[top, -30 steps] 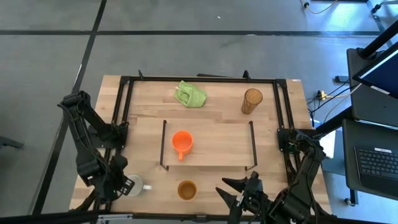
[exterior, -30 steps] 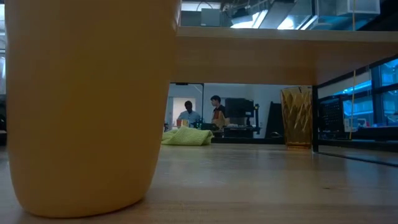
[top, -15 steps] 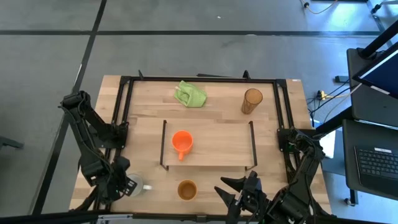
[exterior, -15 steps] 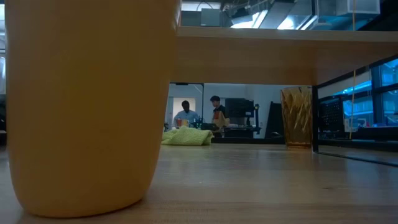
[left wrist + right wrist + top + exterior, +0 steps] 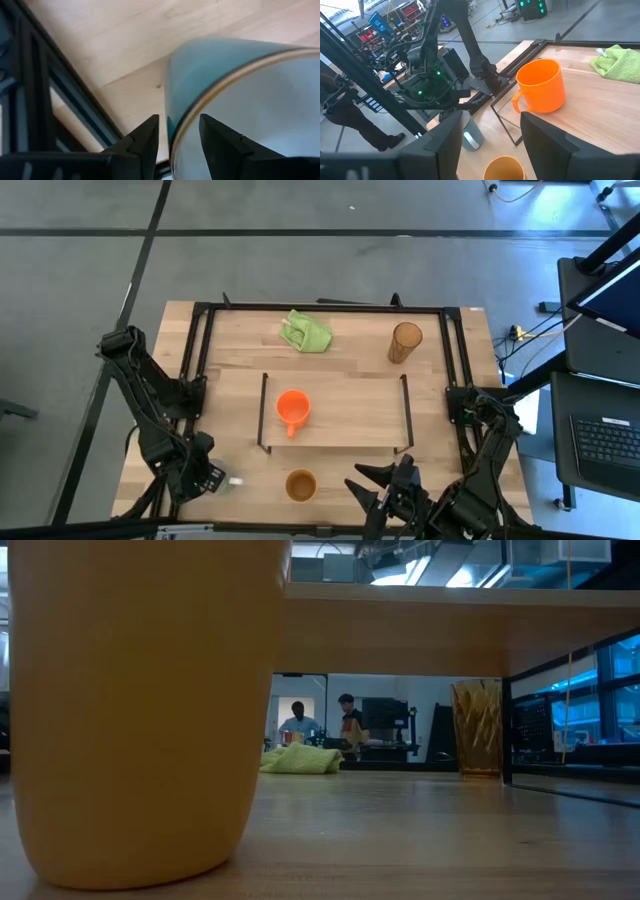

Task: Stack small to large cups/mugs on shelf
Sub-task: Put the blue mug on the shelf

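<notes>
We see the left gripper [image 5: 177, 142] at the worktop's front left corner, fingers spread astride the white mug's [image 5: 240, 105] rim. The right gripper [image 5: 385, 488], also spread, waits at the front edge, holding nothing.

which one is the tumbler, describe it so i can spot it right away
Start from the wooden table in the high view and go to its far right corner, beyond the shelf. The amber tumbler stands there alone, taller than the mugs, see-through and without a handle.
</notes>
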Available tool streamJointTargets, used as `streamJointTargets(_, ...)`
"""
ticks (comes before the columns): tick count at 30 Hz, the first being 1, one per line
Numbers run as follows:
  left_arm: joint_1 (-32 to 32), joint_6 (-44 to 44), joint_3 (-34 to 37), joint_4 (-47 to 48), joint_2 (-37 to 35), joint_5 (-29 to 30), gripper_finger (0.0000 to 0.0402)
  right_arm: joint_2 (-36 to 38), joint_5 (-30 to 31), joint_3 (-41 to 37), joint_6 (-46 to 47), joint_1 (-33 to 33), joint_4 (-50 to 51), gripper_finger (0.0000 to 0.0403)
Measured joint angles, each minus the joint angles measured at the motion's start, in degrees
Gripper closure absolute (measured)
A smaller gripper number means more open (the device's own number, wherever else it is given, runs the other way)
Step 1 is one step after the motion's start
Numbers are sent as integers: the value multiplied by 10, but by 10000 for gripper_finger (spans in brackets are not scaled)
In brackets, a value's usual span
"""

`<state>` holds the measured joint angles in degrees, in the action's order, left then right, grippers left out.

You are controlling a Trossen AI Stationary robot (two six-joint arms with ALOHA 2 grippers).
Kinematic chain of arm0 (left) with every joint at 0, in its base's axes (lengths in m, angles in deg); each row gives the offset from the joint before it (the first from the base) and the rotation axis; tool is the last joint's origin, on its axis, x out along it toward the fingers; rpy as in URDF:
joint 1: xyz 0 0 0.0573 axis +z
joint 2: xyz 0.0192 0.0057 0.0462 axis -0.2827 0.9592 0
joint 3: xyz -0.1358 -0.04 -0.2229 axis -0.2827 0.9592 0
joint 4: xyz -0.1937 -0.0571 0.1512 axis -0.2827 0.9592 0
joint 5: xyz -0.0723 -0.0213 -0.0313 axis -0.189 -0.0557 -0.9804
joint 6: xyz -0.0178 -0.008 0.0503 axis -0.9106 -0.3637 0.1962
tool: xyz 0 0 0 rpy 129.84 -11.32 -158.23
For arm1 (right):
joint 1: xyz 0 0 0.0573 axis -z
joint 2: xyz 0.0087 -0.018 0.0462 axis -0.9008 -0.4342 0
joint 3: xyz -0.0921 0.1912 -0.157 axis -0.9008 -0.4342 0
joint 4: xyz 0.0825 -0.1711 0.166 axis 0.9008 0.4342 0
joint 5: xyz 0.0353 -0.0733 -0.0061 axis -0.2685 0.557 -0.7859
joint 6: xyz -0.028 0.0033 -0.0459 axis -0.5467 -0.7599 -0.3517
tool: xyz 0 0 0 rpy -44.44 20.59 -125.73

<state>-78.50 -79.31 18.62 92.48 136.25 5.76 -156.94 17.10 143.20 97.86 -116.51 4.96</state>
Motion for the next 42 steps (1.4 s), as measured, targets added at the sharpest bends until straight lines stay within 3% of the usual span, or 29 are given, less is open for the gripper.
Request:
streamJointTargets(6,0,2,6,-16,0,-6,283,0,0,0,0,0,3,203)
streamJointTargets(14,-2,15,6,-19,0,-1,379,0,0,0,1,3,6,203)
streamJointTargets(25,3,70,-8,1,1,20,383,0,-19,0,3,4,6,203)
streamJointTargets(30,32,142,-103,65,1,50,383,0,-76,-6,18,4,19,203)
streamJointTargets(35,84,249,-225,177,1,79,383,0,-78,-53,30,-4,29,203)
streamJointTargets(42,174,459,-381,230,35,75,383,0,-57,-150,269,-45,65,203)
